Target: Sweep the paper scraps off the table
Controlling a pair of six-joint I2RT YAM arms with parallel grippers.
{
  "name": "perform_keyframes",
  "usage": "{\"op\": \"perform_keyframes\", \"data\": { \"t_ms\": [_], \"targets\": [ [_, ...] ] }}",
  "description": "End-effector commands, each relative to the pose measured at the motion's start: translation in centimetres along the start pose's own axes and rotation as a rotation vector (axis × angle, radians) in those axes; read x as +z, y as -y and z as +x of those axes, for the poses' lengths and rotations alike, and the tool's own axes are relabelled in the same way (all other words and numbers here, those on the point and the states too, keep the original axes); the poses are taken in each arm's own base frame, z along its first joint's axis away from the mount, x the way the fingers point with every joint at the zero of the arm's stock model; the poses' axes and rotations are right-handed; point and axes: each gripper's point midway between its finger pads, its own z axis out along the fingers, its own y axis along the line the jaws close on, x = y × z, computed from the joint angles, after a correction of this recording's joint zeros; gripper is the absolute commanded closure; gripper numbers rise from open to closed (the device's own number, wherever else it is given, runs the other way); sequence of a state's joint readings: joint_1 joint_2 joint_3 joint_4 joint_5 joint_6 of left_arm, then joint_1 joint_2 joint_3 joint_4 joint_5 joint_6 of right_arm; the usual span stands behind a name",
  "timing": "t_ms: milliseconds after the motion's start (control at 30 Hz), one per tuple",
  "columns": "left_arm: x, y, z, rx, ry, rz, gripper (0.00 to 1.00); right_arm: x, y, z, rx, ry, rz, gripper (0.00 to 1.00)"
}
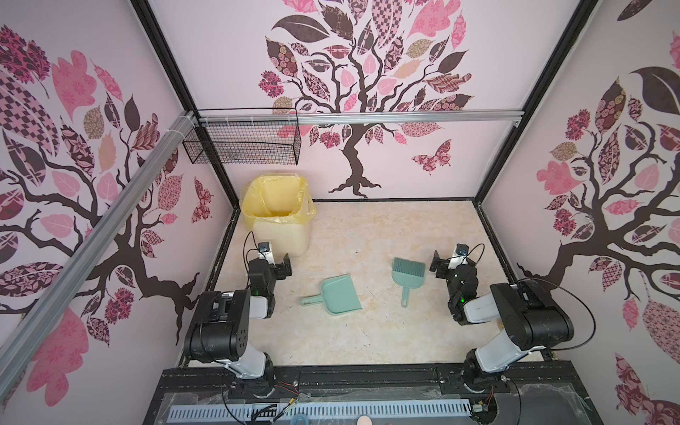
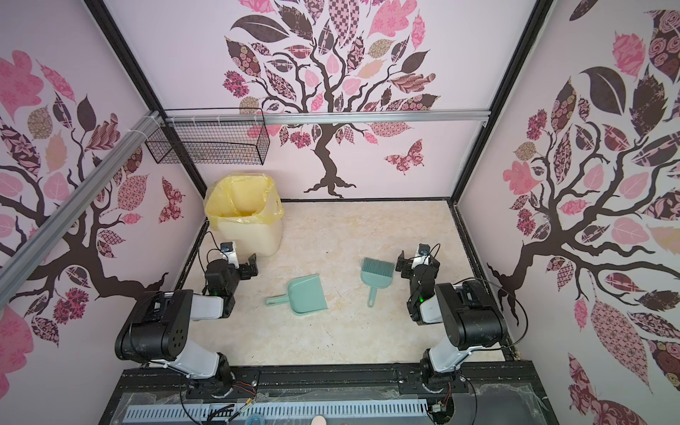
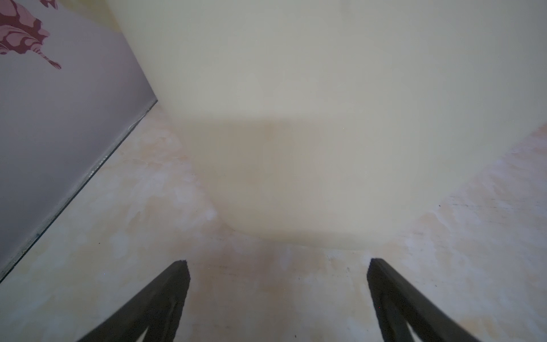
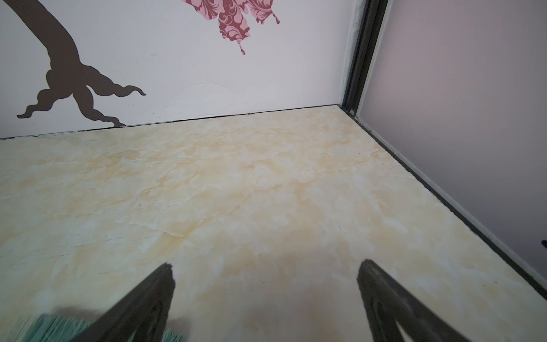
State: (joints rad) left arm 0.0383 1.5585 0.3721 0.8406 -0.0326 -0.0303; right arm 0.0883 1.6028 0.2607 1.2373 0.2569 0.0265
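Yellow bag (image 1: 254,206) lines cream bin (image 1: 283,239) at table (image 1: 368,338) corner; teal dustpan (image 1: 340,294) flat; left jaws, right jaws spread.

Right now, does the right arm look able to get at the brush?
Probably yes. The right hand is open and empty, close beside the brush, which lies flat on the table with nothing between them and bare surface around its handle.

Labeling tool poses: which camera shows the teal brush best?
Both top views: the brush lies whole on the table, bristles to handle, unobstructed, right of the dustpan. The right wrist view catches only blurred bristle tips; the left wrist view shows none of it.
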Motion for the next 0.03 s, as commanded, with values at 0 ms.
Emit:
{"op": "perform_keyframes", "data": {
  "t_ms": [0],
  "targets": [
    [0.3,0.04,-1.25,0.003,0.03,-0.007,0.03,-0.15,0.11,-0.8,0.015,0.021,0.002,0.0]
  ]
}}
